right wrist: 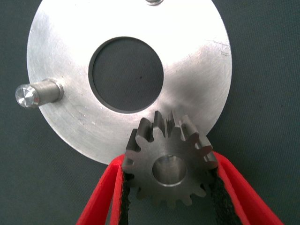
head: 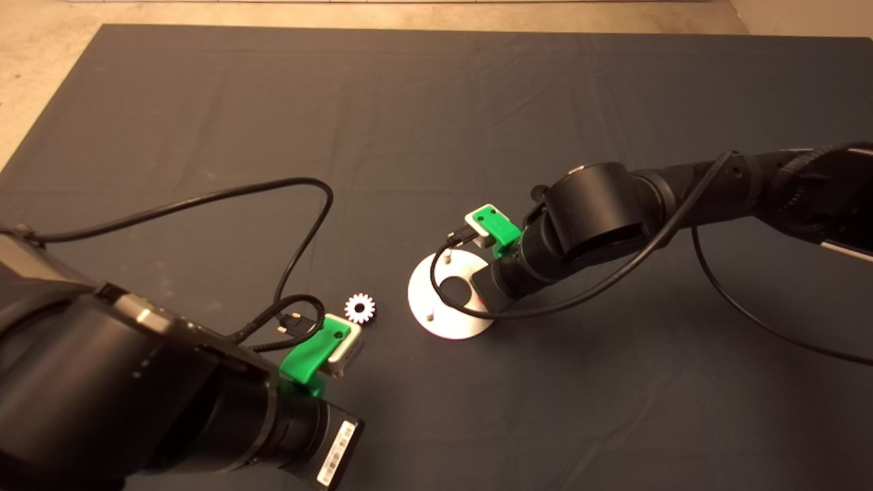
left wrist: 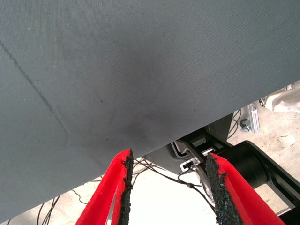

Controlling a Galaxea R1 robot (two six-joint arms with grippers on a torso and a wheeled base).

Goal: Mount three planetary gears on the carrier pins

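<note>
The round silver plate (head: 451, 322) lies mid-mat with two carrier pins (head: 447, 259) (head: 430, 315) showing. My right gripper (right wrist: 168, 161) hangs over the plate's right rim, shut on a planetary gear (right wrist: 168, 168) held flat between its pads. In the right wrist view this gear overlaps the plate (right wrist: 65, 56) at the rim, and pale metal shows through its centre hole. One bare pin (right wrist: 35, 92) stands beside the large centre hole, and another pin (right wrist: 154, 2) is at the frame's edge. A second gear (head: 359, 308) lies loose on the mat left of the plate. My left gripper (left wrist: 168, 159) is open at the lower left.
Black cables loop from both wrists, one (head: 450, 300) draped across the plate. The left wrist view shows the mat's edge (left wrist: 154, 150) with floor, wires and a black frame beyond it.
</note>
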